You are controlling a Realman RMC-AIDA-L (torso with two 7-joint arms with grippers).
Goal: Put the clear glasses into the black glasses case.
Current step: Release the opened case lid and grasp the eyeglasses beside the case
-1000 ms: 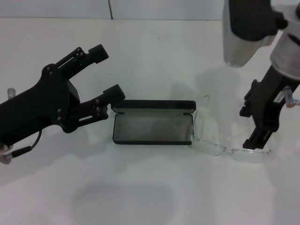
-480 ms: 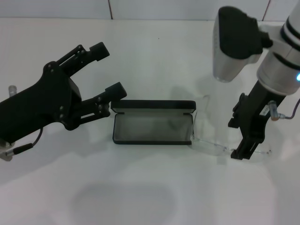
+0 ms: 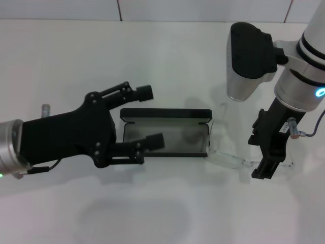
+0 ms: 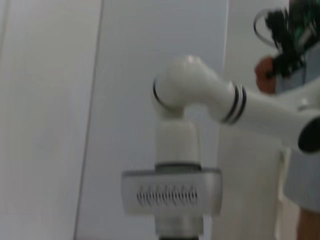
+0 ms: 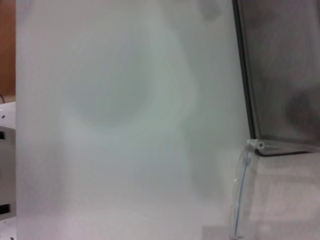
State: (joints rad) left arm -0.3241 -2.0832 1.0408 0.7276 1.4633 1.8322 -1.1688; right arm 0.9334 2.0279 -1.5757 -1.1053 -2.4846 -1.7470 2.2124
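Here the clear glasses (image 3: 238, 160) lie on the white table (image 3: 162, 56) just to the right of the black glasses case (image 3: 167, 133), one curved arm reaching up beside the case's right end; being colourless, their outline is faint and the right half of the lens is hidden behind the right gripper (image 3: 266, 170). That gripper points down onto the lens, its fingers open, though the gap itself is hard to make out. The case lies open, grey lining up, lid raised along the far edge; no lettering can be read on it. The left gripper (image 3: 151, 116) hovers over the case's left end with its jaws spread wide, one finger (image 3: 143, 91) beyond the lid, the other over the lining, hiding the case's near left corner. The right wrist view alone shows a clear arm of the glasses (image 5: 240, 192) close up, next to a dark case edge (image 5: 243, 70). The left wrist view shows a white robot arm joint (image 4: 187, 92) against a pale wall.
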